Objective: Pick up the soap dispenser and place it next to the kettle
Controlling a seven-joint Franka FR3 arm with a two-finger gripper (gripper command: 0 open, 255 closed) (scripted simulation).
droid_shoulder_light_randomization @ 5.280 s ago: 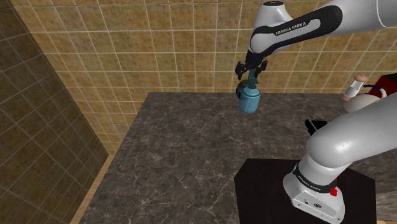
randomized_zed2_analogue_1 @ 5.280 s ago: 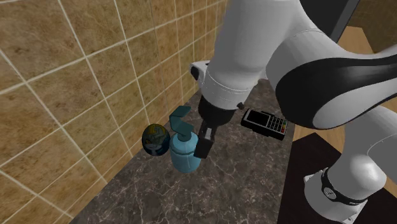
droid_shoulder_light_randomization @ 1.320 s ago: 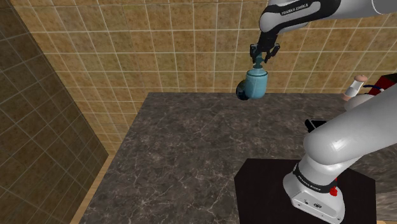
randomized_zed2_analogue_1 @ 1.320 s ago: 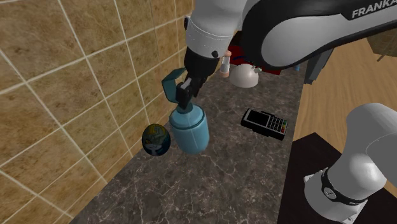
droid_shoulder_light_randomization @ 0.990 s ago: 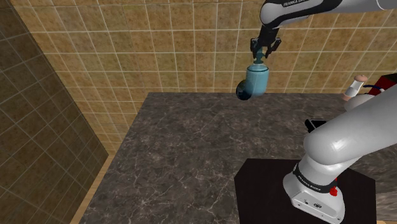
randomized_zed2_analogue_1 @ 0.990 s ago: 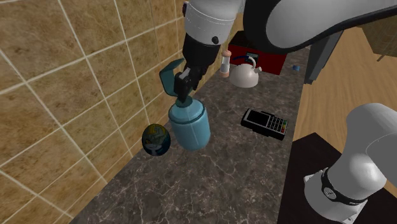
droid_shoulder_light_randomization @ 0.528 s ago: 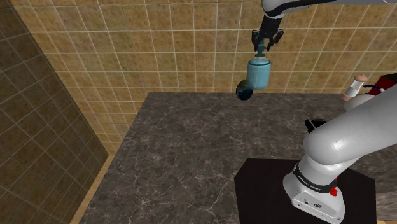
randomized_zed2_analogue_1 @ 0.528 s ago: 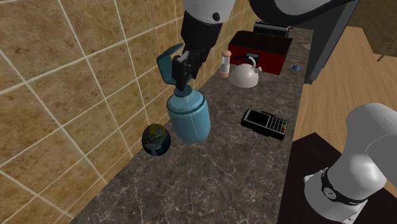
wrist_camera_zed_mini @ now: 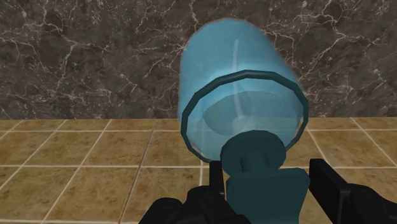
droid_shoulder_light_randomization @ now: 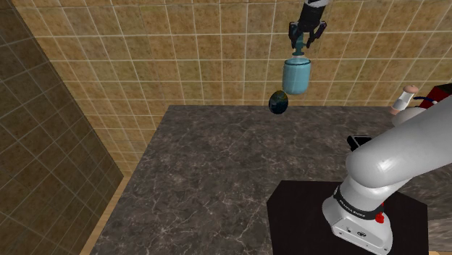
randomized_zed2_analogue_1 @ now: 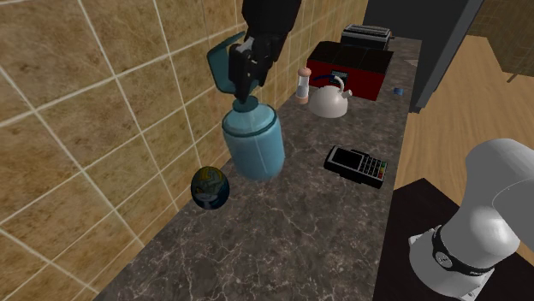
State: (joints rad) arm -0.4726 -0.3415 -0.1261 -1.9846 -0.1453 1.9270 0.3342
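In the shoulder view, right edge, the kettle point(droid_shoulder_light_randomization: 407, 116) is mostly hidden behind the arm point(droid_shoulder_light_randomization: 395, 156), and the frame cuts the red box point(droid_shoulder_light_randomization: 440, 94). In the second exterior view, upper right, a small blue thing point(randomized_zed2_analogue_1: 399, 89) is too small to tell.

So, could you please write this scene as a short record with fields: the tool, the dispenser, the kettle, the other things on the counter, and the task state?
tool: shut on the pump of the soap dispenser
soap dispenser: blue, see-through body, hanging roughly upright in the air above the counter, near the tiled wall
kettle: white, on the counter in front of a red box, apart from the dispenser
other things: globe-patterned ball by the wall; black card terminal lying flat
task state: dispenser lifted, not yet set beside the kettle
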